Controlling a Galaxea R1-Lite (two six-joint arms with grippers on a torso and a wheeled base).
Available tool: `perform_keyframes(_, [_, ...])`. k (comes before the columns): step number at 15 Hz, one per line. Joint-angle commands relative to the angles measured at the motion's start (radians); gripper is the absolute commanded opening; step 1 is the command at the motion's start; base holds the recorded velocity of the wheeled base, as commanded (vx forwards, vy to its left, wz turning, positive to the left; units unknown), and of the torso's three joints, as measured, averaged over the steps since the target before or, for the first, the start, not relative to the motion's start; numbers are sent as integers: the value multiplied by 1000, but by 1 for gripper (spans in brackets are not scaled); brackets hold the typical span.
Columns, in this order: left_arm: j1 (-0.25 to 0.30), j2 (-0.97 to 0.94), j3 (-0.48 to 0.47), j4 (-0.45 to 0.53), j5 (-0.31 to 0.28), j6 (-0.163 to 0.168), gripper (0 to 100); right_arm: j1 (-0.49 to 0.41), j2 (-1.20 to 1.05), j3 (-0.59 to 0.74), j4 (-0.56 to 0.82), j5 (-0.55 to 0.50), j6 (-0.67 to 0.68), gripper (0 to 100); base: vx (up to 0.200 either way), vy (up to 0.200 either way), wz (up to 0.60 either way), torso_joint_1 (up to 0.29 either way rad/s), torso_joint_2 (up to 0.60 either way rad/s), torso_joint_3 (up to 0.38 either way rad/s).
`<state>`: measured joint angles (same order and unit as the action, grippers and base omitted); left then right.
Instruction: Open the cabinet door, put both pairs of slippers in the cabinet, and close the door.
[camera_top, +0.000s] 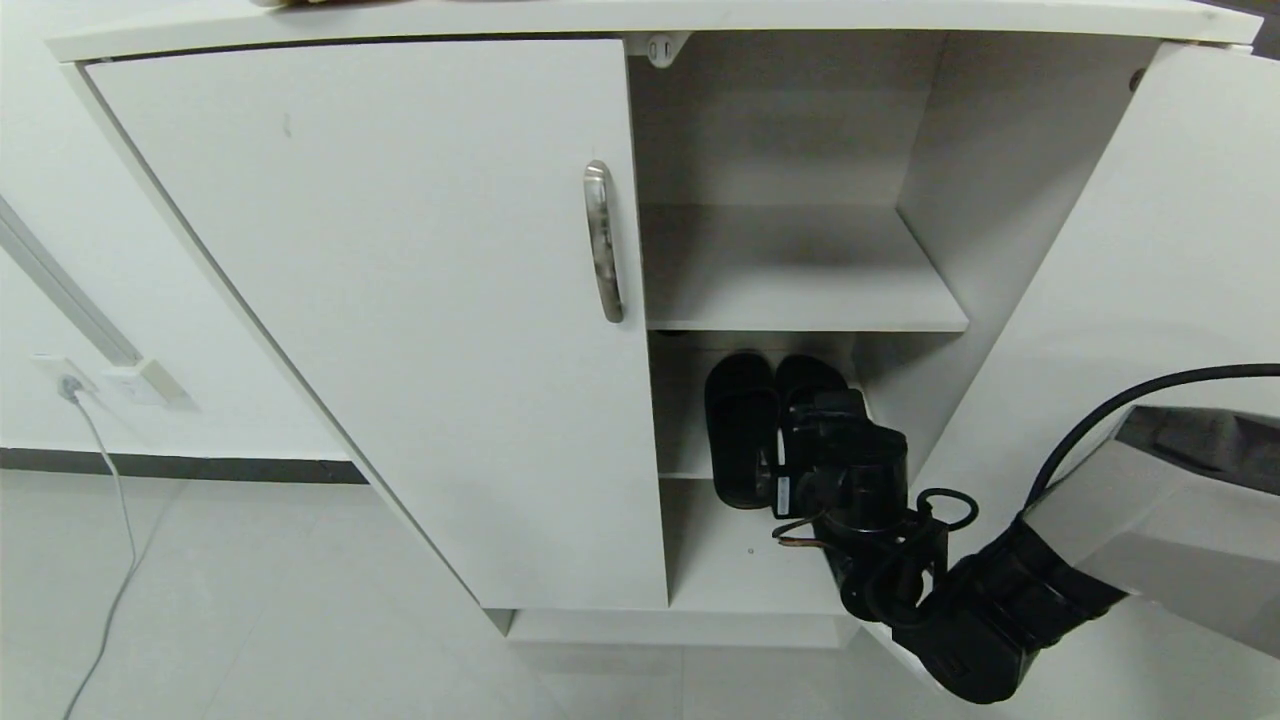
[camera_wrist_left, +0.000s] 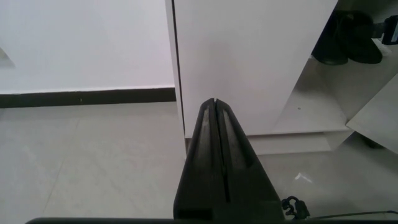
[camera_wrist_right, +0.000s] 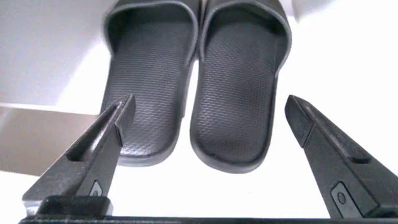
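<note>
One pair of black slippers (camera_top: 745, 430) (camera_wrist_right: 236, 93) lies side by side on the cabinet's lower shelf, toes pointing inward. My right gripper (camera_top: 815, 415) (camera_wrist_right: 208, 109) hangs open just in front of their heels, one finger (camera_wrist_right: 99, 143) on each outer side, touching neither slipper. The cabinet's right door (camera_top: 1150, 250) stands open; the left door (camera_top: 400, 300) with its metal handle (camera_top: 603, 240) is closed. My left gripper (camera_wrist_left: 214, 102) is shut and holds nothing, low over the floor, pointing at the closed door's lower corner. The slippers (camera_wrist_left: 348, 43) also appear in the left wrist view.
The upper shelf (camera_top: 790, 270) is bare, as is the cabinet floor (camera_top: 740, 570) below the slippers. A wall socket with a hanging cable (camera_top: 70, 385) sits at the far left. Grey tiled floor (camera_top: 250, 600) lies open in front of the cabinet.
</note>
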<state>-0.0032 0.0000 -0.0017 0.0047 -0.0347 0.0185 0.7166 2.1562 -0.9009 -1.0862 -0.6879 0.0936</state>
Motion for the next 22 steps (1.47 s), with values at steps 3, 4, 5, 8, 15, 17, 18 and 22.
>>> perform_keyframes(3, [0, 2, 0, 0, -1, 0, 0, 27, -30, 13, 0, -4, 0, 100, 0, 0, 0, 0, 0, 0])
perform_keyframes(4, [0, 0, 0, 0, -1, 1, 0, 29, -30, 14, 0, -4, 0, 100, 0, 0, 0, 0, 0, 0])
perform_keyframes(5, [0, 2, 0, 0, -1, 1, 0, 32, -32, 16, -1, -7, 0, 100, -200, 0, 0, 2, 7, 2])
perform_keyframes(8, [0, 2, 0, 0, -1, 0, 0, 43, -32, 19, -21, -13, -2, 100, -200, 0, 0, 1, 1, 7])
perform_keyframes(15, [0, 0, 0, 0, 1, -2, 0, 52, -32, 34, -23, -18, -2, 100, -86, 0, 0, -2, 2, 0])
perform_keyframes(17, [0, 2, -1, 0, 1, -2, 0, 52, -32, 56, -52, -18, -5, 100, 0, 0, 0, 0, 0, 0])
perform_keyframes(18, [0, 2, -1, 0, 1, -2, 0, 52, -32, 59, -54, -18, -9, 100, 0, 0, 0, 0, 0, 0])
perform_keyframes(22, [0, 2, -1, 0, 1, 0, 0, 52, -35, 60, -54, -19, -11, 100, 0, 0, 0, 0, 0, 0])
